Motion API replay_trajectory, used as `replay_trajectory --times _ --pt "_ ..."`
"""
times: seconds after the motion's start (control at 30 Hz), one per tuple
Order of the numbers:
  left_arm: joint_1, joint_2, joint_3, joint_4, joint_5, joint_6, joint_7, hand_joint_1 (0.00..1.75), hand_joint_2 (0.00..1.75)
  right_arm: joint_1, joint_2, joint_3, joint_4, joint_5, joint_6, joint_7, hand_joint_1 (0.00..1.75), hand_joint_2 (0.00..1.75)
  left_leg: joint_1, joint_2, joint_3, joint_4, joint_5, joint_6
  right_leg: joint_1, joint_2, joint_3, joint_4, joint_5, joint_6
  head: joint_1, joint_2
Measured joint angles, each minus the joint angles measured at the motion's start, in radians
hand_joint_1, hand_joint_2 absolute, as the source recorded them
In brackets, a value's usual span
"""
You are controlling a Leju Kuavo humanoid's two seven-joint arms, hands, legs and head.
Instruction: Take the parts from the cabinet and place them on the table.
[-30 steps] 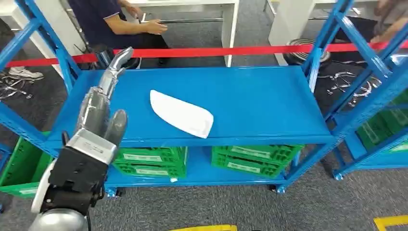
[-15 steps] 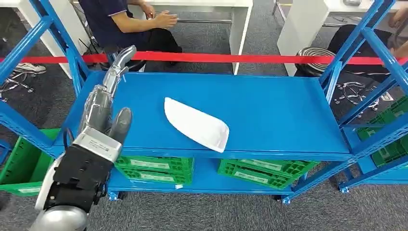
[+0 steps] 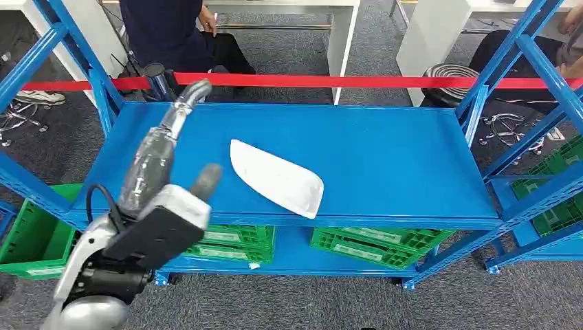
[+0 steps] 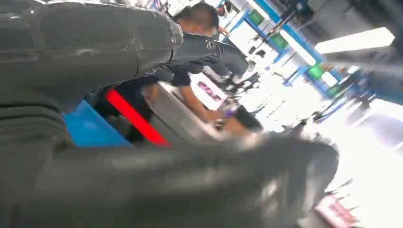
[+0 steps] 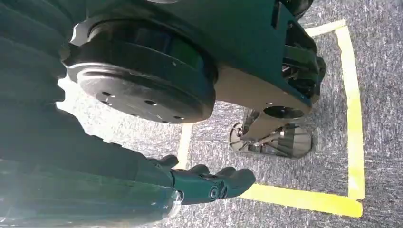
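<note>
A white, flat, rounded part (image 3: 276, 177) lies on the top shelf of the blue cabinet (image 3: 385, 158), left of its middle and near the front edge. My left hand (image 3: 155, 161) is raised over the shelf's left end, to the left of the part and apart from it. Its fingers (image 3: 184, 104) stretch toward the back rail and its thumb (image 3: 205, 181) stands out to the side; it holds nothing. In the left wrist view the same hand (image 4: 119, 52) shows close and blurred. My right hand (image 5: 157, 183) hangs low over grey floor, fingers straight and empty.
Green crates (image 3: 364, 242) sit on the lower shelf, and blue uprights (image 3: 103, 96) frame the corners. A red tape (image 3: 344, 81) runs behind the cabinet, with a person (image 3: 172, 31) and white tables beyond. Another blue rack (image 3: 550, 199) stands at the right. Yellow floor tape (image 5: 354, 114) marks the carpet.
The camera shifted at first, then steadied. My left hand has leaned to the right, nearer the white part, with its thumb swung outward. The person behind the tape has turned away.
</note>
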Motion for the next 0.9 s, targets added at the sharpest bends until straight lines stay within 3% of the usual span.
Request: replay_trajectory --times 0.1,0.27,0.3,0.43,0.6,0.63,0.77,0.9 --pt "-0.021 0.010 -0.036 0.012 -0.057 -0.133 0.040 0.00 1.75 -0.001 0.000 0.000 0.000 0.000 0.000 0.000 0.00 1.75 0.000 -0.002 0.001 0.000 0.000 0.000 0.000 0.000 0.001 -0.001 0.000 0.000 0.000 0.000" --pt "-0.036 0.014 -0.077 0.040 -0.086 -0.176 0.049 0.00 1.75 -0.002 0.000 0.000 0.000 0.000 0.000 0.001 0.00 1.75 0.000 -0.003 0.002 0.000 0.000 0.000 0.000 0.000 0.003 -0.001 0.001 -0.001 0.000 0.000" --pt "-0.041 0.016 -0.086 0.044 -0.095 -0.208 0.054 0.00 0.00 -0.002 0.000 0.000 0.000 0.001 0.001 0.001 0.00 1.75 0.000 -0.004 0.002 0.000 0.000 0.000 0.000 0.000 0.003 -0.001 0.001 -0.001 0.000 0.000" --pt "-0.055 0.017 -0.143 0.104 -0.155 -0.316 0.032 0.00 0.00 -0.002 0.001 0.000 0.000 0.016 0.010 0.005 0.00 1.75 0.000 -0.006 0.002 0.000 0.000 0.000 0.000 0.000 0.003 -0.002 0.001 -0.001 0.000 0.000" --pt "-0.078 -0.003 -0.226 0.247 -0.227 -0.341 -0.011 0.00 0.00 -0.005 0.001 0.000 0.000 0.034 0.019 0.009 0.00 1.75 0.000 -0.011 0.002 0.000 0.001 -0.001 0.000 -0.002 0.004 -0.002 0.001 -0.001 0.000 0.000" --pt "-0.084 -0.007 -0.238 0.269 -0.234 -0.346 -0.016 0.00 1.75 -0.004 0.001 0.000 0.000 0.037 0.021 0.009 0.00 1.75 0.000 -0.012 0.002 0.000 0.001 -0.001 0.000 -0.003 0.004 -0.002 0.001 -0.001 0.000 0.000" --pt "-0.131 -0.033 -0.282 0.387 -0.282 -0.358 -0.051 0.00 1.75 -0.006 0.001 0.002 0.000 0.060 0.029 0.009 0.00 1.75 0.000 -0.015 0.002 0.000 0.001 -0.002 0.000 -0.005 0.004 -0.002 0.001 -0.001 0.001 0.000" --pt "-0.176 -0.072 -0.308 0.554 -0.305 -0.321 -0.084 0.00 1.75 -0.008 0.003 0.004 0.000 0.076 0.037 0.009 0.00 1.75 0.000 -0.015 0.002 0.000 0.002 -0.003 0.000 -0.005 0.004 -0.002 0.001 -0.001 0.001 0.000"
